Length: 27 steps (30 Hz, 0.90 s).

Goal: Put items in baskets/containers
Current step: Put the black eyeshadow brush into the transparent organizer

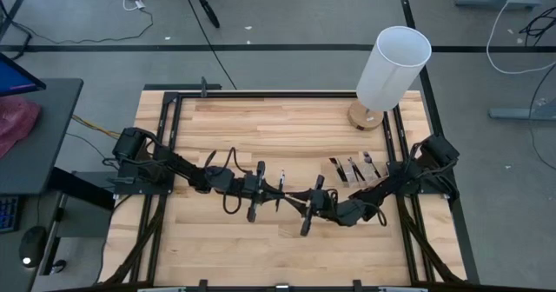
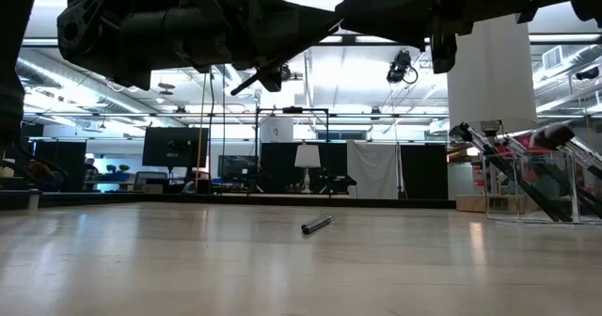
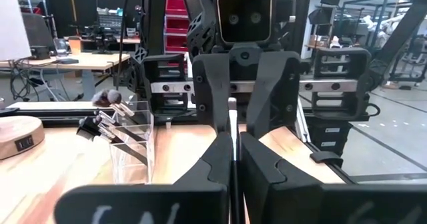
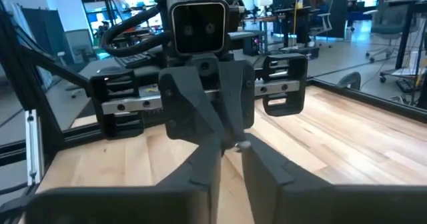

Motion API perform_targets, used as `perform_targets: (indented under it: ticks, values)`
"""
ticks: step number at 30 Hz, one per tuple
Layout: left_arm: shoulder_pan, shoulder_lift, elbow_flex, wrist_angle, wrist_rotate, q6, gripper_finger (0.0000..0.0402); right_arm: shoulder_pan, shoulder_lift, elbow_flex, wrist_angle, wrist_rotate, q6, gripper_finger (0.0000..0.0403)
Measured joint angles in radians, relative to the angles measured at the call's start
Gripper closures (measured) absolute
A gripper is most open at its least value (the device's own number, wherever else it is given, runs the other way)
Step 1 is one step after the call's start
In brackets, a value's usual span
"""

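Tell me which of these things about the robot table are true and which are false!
1. The left gripper and right gripper meet over the middle of the table. True.
2. The white tube lies flat on its side. False: it stands upright on a round wooden base.
3. Brushes lean in the clear holder. True.
4. The table is made of glass. False: it is wood.
5. A small dark stick lies loose on the table. True.
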Motion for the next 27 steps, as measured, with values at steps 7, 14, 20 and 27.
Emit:
perform_targets:
  ticks: [7,14,20,27]
  values:
    - [-0.001,0.0,0.0,0.005,0.004,0.0,0.0379,0.001,0.0,-0.001,0.019,-0.009,-0.039,0.0395]
    - [-0.001,0.0,0.0,0.001,0.003,-0.003,0.0373,0.002,0.0,-0.001,0.019,-0.011,-0.049,0.0395]
    - [0.003,-0.001,0.001,-0.05,-0.004,0.001,0.0316,0.003,0.0,-0.001,-0.03,-0.012,-0.043,0.0397]
    - [0.022,0.0,0.001,-0.11,0.016,-0.003,0.0203,0.017,0.0,-0.001,-0.077,-0.008,-0.011,0.0398]
